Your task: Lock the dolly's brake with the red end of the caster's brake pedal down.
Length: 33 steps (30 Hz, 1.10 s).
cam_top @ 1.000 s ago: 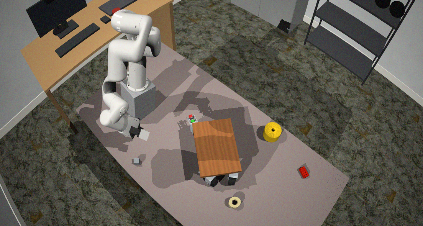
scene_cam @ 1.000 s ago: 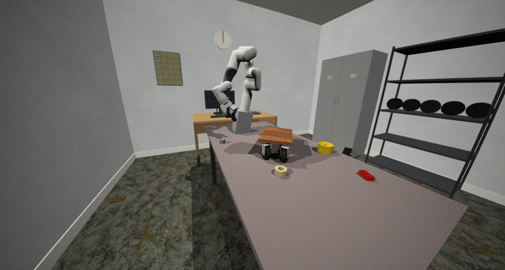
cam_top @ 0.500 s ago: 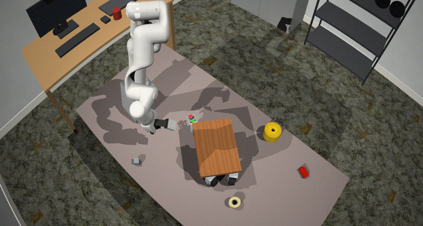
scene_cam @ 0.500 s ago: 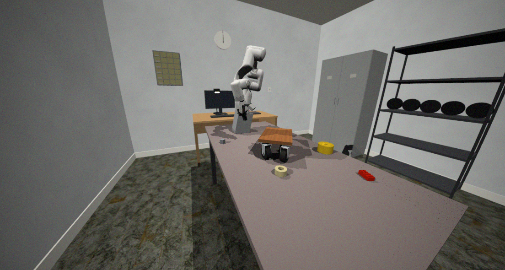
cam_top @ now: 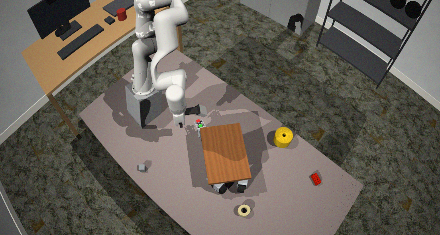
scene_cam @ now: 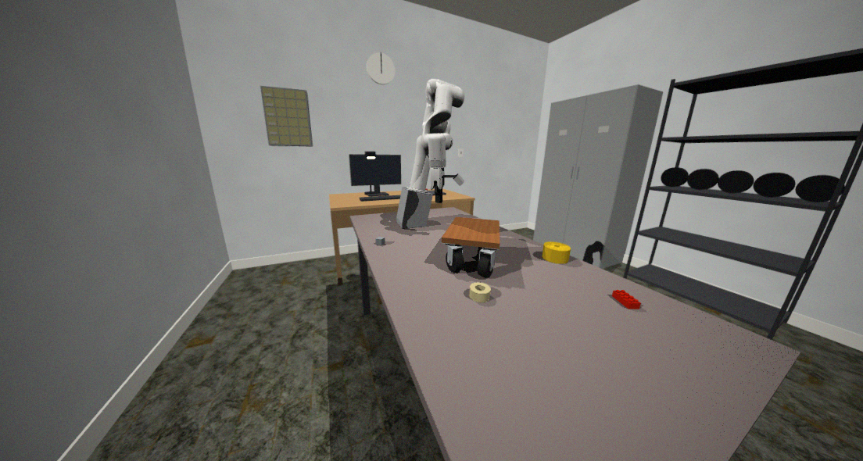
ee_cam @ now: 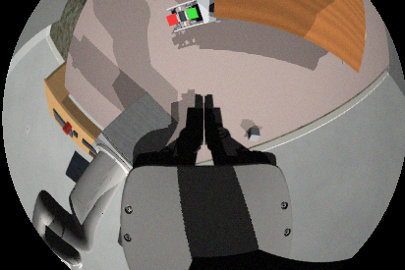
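The dolly has a brown wooden deck and stands on casters in the middle of the table; it also shows in the exterior view. Its brake pedal sticks out past the deck's far corner, with a red end outward and a green end toward the deck. I cannot tell which end is lower. My gripper points down, a short way left of the pedal and apart from it. Its fingers are shut on nothing.
The arm's grey pedestal stands just behind the gripper. A small grey cube, a yellow spool, a tape roll and a red brick lie around the dolly. A desk stands past the table's far end.
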### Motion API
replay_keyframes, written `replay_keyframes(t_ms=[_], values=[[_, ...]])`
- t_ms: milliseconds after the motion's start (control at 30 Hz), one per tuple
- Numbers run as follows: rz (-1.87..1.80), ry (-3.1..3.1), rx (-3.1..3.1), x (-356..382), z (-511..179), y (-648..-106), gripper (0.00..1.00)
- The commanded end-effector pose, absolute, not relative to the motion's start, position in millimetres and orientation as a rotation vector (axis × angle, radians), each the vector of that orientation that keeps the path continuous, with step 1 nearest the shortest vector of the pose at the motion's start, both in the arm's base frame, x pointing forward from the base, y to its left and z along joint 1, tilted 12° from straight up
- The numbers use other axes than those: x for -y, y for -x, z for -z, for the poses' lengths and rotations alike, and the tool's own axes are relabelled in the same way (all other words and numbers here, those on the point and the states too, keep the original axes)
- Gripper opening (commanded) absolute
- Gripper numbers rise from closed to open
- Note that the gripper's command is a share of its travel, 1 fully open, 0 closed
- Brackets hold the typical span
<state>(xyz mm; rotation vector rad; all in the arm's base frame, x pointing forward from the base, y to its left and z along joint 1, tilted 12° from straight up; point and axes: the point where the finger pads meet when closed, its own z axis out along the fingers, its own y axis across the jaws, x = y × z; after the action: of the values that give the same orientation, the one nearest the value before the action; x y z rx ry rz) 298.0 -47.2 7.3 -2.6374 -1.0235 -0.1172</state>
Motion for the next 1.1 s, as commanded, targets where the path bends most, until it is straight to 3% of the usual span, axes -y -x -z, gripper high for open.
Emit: replay_keyframes(t_ms=[0, 333, 1067], values=[[0.125, 2.655, 1.193, 10, -22, -312, 0.0], [0.197, 2.611, 1.437, -48, -41, -316, 0.0], [0.2, 2.609, 1.447, -59, -5, -317, 0.0]])
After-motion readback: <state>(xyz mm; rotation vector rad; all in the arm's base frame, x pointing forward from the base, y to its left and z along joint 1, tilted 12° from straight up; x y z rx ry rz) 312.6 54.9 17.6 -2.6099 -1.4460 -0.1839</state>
